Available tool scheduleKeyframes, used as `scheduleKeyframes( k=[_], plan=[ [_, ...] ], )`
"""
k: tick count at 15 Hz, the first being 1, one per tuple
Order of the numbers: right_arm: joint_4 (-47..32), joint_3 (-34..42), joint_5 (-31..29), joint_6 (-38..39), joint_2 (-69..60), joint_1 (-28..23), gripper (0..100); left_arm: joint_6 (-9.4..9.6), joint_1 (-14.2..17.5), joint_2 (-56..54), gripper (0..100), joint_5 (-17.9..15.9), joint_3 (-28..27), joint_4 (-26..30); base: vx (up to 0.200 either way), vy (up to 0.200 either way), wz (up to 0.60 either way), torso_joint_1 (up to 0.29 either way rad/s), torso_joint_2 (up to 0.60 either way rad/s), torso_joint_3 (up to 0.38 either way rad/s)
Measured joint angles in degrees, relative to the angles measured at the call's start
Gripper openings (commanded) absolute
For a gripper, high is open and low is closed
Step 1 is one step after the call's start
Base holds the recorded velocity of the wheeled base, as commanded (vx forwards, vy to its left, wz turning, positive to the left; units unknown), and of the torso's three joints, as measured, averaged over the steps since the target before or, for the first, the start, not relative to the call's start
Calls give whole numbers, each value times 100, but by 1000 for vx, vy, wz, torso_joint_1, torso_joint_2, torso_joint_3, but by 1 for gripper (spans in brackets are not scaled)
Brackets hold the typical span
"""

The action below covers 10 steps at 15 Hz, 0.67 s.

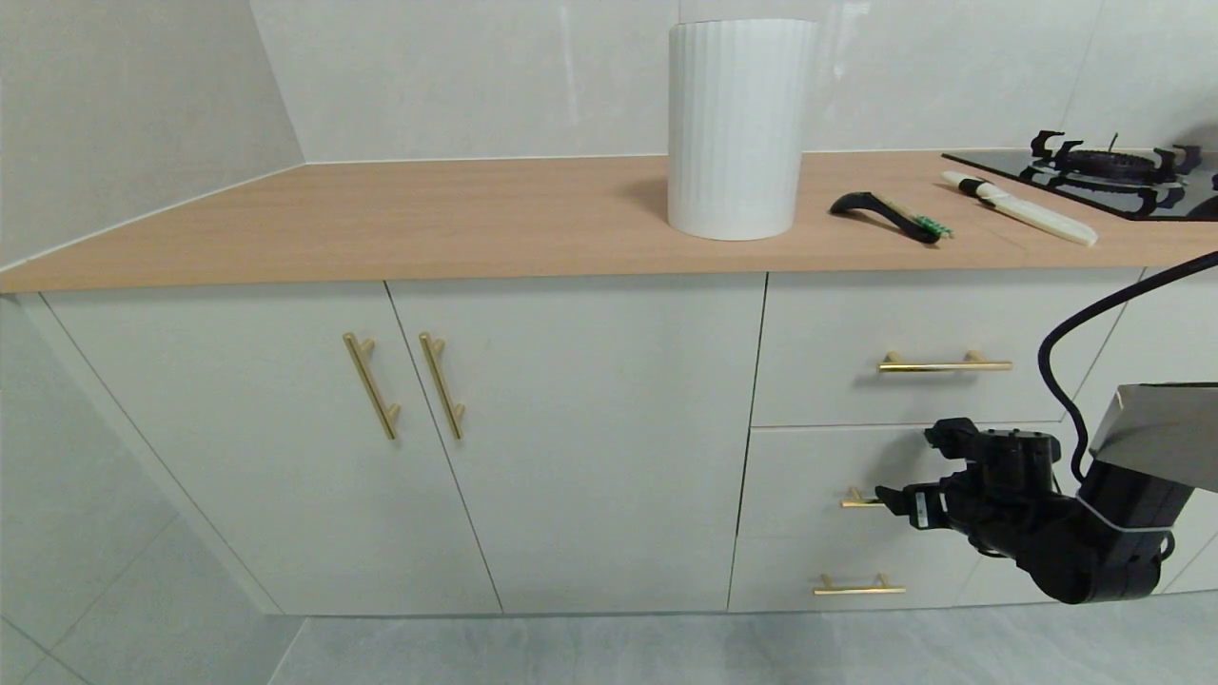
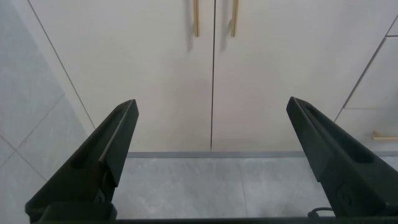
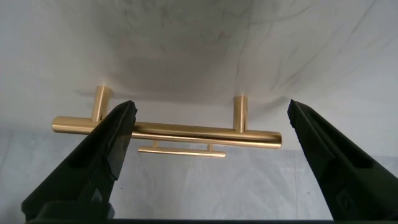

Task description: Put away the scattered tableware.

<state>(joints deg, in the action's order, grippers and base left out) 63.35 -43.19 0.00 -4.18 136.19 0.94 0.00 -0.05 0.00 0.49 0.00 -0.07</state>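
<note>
A tall white ribbed container point(image 1: 737, 128) is seen standing upright on the wooden worktop point(image 1: 428, 219). At its 3 o'clock, near its base but not touching it, a small utensil point(image 1: 890, 217) with a curved black handle and a green tip is laid flat. The handle is turned toward 9 o'clock and the green end toward 4 o'clock. Farther out at 3 o'clock, a cream-white knife point(image 1: 1023, 209) with a black band near its handle is laid flat and slanted, its tip toward 4 o'clock. Utensil and knife are not touching.
</note>
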Motion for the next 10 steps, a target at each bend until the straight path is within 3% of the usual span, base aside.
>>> scheduleKeyframes(
  k=[10],
  plan=[
    [257,44,40,-72,140,0,100,0,0,0,100,2,0,0,0,0,0,0,0,0]
  ],
)
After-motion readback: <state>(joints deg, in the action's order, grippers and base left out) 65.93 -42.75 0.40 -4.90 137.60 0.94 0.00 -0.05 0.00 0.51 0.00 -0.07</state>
